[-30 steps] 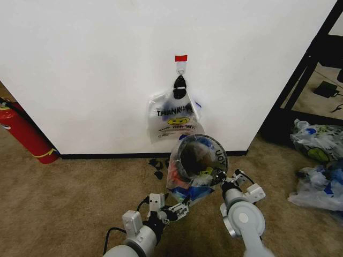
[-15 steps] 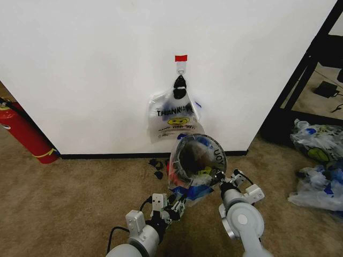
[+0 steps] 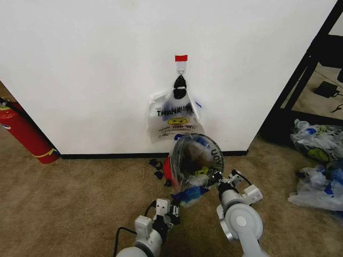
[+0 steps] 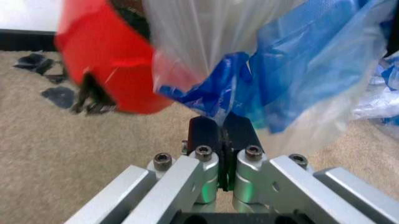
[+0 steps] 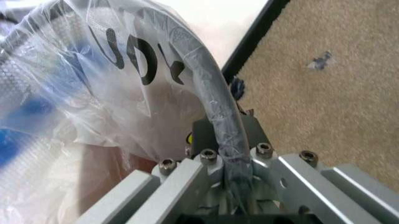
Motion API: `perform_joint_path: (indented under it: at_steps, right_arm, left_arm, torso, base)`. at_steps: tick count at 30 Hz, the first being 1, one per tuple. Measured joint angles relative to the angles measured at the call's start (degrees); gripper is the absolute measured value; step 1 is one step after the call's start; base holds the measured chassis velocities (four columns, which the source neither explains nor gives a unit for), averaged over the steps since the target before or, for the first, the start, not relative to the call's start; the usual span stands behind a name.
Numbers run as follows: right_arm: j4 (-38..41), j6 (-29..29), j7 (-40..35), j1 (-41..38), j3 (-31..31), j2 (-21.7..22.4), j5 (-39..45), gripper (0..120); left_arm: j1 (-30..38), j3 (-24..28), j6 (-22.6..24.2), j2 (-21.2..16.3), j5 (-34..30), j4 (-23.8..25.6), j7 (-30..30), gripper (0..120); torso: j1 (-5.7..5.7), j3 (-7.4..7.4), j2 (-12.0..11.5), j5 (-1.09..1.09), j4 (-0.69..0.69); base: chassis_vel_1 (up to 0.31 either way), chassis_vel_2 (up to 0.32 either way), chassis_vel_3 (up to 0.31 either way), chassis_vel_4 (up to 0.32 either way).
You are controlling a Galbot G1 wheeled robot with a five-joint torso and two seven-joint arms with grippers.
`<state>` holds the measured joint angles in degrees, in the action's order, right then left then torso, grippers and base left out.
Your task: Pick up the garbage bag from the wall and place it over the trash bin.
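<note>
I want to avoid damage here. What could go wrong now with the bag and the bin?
The left tool is shut on a thin fold of the garbage bag; a hard pull might tear it. The right tool clamps the bag-covered rim of the trash bin, which looks tilted; on release it could tip over.

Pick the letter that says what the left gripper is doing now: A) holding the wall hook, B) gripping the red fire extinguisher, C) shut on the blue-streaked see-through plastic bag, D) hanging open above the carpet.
C: the left gripper has its fingers pressed together on a fold of the blue-streaked see-through plastic bag, beside the bin's red base.
</note>
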<state>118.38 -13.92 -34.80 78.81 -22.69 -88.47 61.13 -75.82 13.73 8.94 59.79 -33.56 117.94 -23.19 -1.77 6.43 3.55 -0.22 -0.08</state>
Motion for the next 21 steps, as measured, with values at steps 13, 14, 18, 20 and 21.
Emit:
perform_joint_path:
  at_steps: [13, 14, 18, 20, 21]
  right_arm:
    - [1.29, -0.93, -0.43, 2.33, 0.48, 0.65, -0.86, 0]
    - [1.29, -0.98, -0.47, 2.35, 0.55, 0.63, -0.88, 0]
    - [1.29, -1.14, -0.55, 2.45, 0.87, 0.45, -1.11, 0]
    - [1.07, -1.14, -0.55, 2.47, 1.01, 0.28, -1.33, 0]
    - [0.96, -1.14, -0.55, 2.47, 1.05, 0.21, -1.36, 0]
  left_arm:
    - [4.28, 2.03, -1.73, 3.04, 2.21, -7.77, -1.01, 0]
    - [4.39, 2.04, -1.74, 3.10, 2.21, -7.96, -1.03, 0]
    - [4.58, 2.19, -1.74, 3.48, 2.21, -8.16, -1.05, 0]
    - [4.57, 2.57, -1.74, 3.48, 2.18, -7.90, -1.06, 0]
    - [4.55, 2.77, -1.75, 3.43, 2.19, -7.66, -1.09, 0]
  torso:
    - [0.00, 0.00, -0.01, 0.00, 0.00]
    - [0.00, 0.00, -0.01, 0.00, 0.00]
    - [0.00, 0.00, -0.01, 0.00, 0.00]
    - [0.00, 0.00, -0.01, 0.00, 0.00]
    - [0.00, 0.00, -0.01, 0.00, 0.00]
  base:
    - [0.000, 0.000, 0.000, 0.000]
    - [0.000, 0.000, 0.000, 0.000]
    - [0.000, 0.000, 0.000, 0.000]
    - [0.000, 0.000, 0.000, 0.000]
    - [0.000, 0.000, 0.000, 0.000]
